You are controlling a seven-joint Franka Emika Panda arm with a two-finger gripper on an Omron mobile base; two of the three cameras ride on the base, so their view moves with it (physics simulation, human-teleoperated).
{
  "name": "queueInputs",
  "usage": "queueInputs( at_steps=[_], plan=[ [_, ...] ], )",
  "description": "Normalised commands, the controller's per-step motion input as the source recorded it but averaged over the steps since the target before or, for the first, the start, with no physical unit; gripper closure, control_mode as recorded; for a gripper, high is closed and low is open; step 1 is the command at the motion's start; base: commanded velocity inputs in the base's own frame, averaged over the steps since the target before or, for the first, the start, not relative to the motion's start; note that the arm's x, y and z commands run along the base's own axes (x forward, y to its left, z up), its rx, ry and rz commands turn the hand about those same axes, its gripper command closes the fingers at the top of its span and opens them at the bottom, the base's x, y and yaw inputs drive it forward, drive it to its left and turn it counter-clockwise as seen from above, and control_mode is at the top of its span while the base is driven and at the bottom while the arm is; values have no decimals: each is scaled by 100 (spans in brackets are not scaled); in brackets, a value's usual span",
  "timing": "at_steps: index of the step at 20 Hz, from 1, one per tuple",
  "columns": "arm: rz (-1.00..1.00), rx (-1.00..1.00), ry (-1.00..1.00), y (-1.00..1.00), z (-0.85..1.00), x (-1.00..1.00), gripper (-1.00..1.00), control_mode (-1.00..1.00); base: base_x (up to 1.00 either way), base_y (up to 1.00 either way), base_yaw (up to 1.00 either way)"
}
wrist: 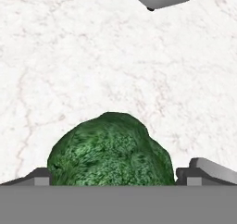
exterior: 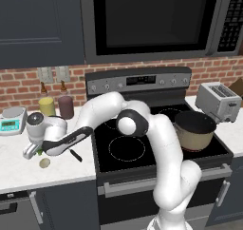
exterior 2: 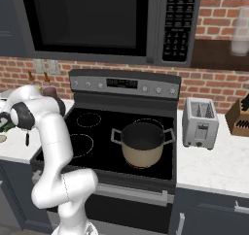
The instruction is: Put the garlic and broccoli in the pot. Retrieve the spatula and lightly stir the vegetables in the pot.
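Hovering low over the white counter (exterior: 19, 172), the gripper (wrist: 118, 174) spreads its fingers (wrist: 203, 170) wide on either side of the broccoli (wrist: 111, 149), with the garlic (exterior: 44, 163) nearby and the pot (exterior: 195, 129) on the stove (exterior: 142, 150).

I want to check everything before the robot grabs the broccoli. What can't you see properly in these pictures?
- Broccoli: hand view, bottom hidden behind the gripper's grey body.
- Spatula: left base view, head hidden behind the arm.
- End effector: left base view, fingertips too small to judge.
- Pot: dark inside.
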Motion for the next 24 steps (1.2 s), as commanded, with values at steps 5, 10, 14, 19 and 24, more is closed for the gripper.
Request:
queueInputs(
  at_steps=[5, 10, 14, 19, 24],
  plan=[
    [0, 0, -5, 0, 6, -3, 100, -100, 0, 0, 0],
    [0, 1, -19, -3, 46, -22, 100, -100, 0, 0, 0],
    [0, 4, -19, -25, 88, -44, 100, -100, 0, 0, 0],
    [0, 3, -7, -66, 84, -73, 100, -100, 0, 0, 0],
    [-1, 0, 0, -99, 63, -68, 100, -100, 0, 0, 0]
  ],
)
